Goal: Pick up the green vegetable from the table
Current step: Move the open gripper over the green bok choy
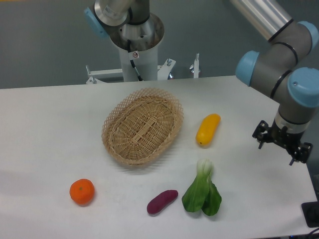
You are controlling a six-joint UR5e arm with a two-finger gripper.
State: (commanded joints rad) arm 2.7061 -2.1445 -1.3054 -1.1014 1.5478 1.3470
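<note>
The gripper (282, 144), open and empty, is best brought over the green vegetable (202, 191) and lowered onto the stem.

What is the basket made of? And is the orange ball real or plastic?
The basket looks like woven wicker: tan strands cross in an open lattice, with looped edging around the rim. The orange ball looks like a mandarin with a slightly glossy skin and a small stem dimple; whether it is real fruit or a plastic toy cannot be told from here.
</note>
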